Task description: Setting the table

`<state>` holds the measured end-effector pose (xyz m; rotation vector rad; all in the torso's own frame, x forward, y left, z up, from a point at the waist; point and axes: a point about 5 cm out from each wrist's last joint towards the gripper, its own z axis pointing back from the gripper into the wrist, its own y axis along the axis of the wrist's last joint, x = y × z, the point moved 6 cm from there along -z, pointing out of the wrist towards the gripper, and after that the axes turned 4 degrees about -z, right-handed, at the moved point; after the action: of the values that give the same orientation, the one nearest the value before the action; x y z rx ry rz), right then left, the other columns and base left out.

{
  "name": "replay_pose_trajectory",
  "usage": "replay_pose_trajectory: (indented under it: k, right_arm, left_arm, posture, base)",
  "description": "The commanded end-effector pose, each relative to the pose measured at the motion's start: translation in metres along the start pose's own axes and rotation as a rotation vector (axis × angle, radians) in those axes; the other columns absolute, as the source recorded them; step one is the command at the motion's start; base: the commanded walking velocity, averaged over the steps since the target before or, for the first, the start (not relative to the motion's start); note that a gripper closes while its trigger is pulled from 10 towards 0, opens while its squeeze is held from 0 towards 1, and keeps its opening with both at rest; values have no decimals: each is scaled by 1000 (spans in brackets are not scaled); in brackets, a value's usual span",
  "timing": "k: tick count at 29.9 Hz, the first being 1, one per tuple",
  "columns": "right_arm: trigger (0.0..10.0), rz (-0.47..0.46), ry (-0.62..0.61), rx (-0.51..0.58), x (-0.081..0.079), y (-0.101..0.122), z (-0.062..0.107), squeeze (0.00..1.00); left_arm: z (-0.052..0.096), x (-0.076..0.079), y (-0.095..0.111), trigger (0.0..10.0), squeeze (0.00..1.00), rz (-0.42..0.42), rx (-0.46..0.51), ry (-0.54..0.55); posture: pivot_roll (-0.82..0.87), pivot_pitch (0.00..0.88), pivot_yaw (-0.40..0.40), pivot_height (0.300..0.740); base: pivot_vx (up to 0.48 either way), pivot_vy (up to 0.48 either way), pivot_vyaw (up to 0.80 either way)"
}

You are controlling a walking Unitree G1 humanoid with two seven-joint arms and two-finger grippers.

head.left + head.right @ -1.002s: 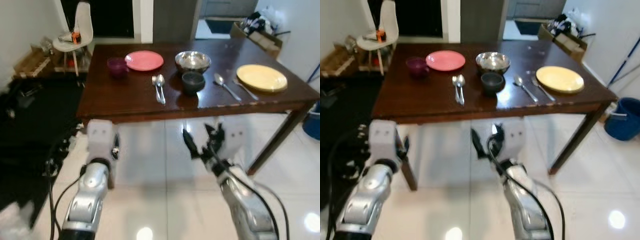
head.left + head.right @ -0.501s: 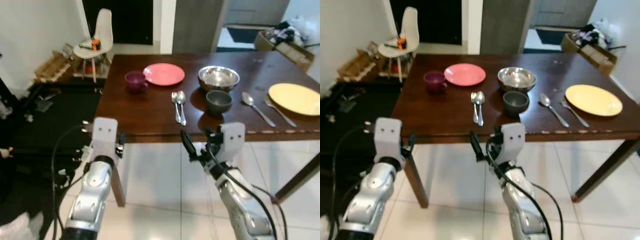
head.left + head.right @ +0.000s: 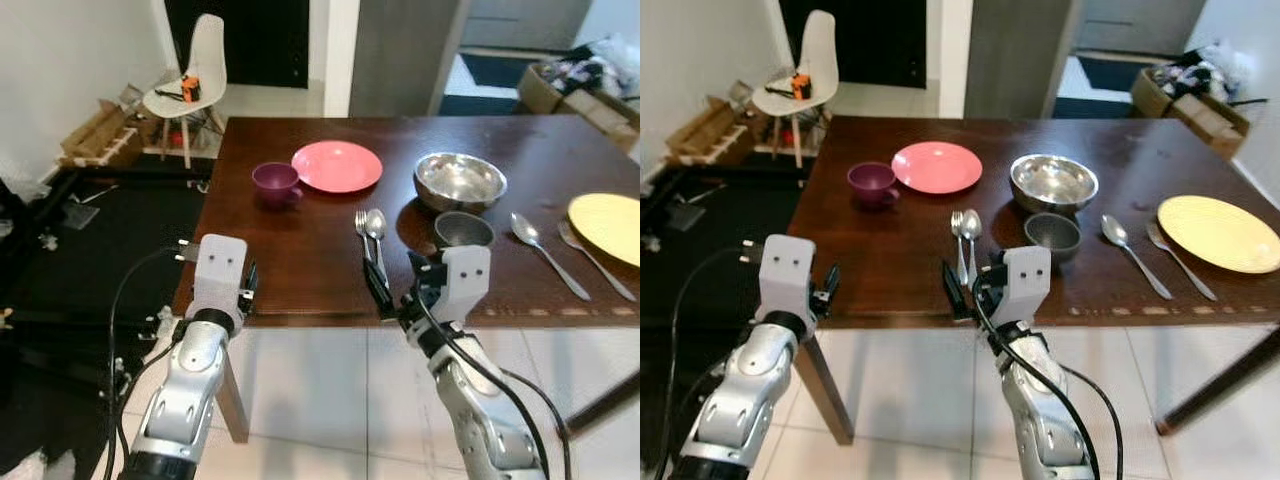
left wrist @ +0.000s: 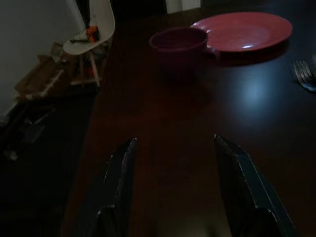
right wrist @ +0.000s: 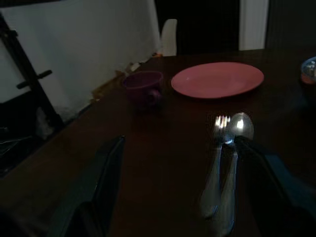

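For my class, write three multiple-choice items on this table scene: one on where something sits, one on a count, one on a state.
1. Where is the purple cup?
A. Beside the pink plate
B. Inside the steel bowl
C. On the yellow plate

2. How many spoons lie on the table?
A. One
B. Two
C. Four

3. How are the right gripper's fingers?
A. Shut on a fork
B. Shut, empty
C. Open, empty

Answers:
1. A, the cup stands just left of the pink plate.
2. B, one spoon lies beside the near fork, another spoon near the yellow plate.
3. C, the wrist view shows both fingers apart with nothing between.
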<state>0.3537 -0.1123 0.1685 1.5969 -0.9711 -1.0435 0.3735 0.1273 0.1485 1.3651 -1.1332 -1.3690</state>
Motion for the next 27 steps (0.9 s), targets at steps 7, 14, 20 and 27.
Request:
replay_pose_trajectory:
  k: [7, 14, 20, 27]
  right_arm:
    - [10000, 5, -21, -3, 6, -2, 2, 0]
    - [10000, 4, -15, -4, 5, -3, 1, 0]
    - [10000, 5, -13, -2, 4, -3, 1, 0]
    - [10000, 6, -11, -3, 4, -4, 1, 0]
  left_arm:
    - [0, 4, 1, 10000, 0, -3, 5, -19]
    - [-1, 1, -1, 10000, 0, 15, -8, -3]
    - [-2, -3, -3, 10000, 0, 25, -16, 11]
    - [-2, -3, -3, 10000, 0, 37, -15, 12]
  posture:
    - [-67, 0, 89, 740]
    - [-65, 0, 88, 740]
    - [-66, 0, 88, 740]
    - [-66, 0, 89, 740]
  base:
    - [406, -215, 0]
    - [199, 0, 0]
    - [281, 0, 0]
    - [227, 0, 0]
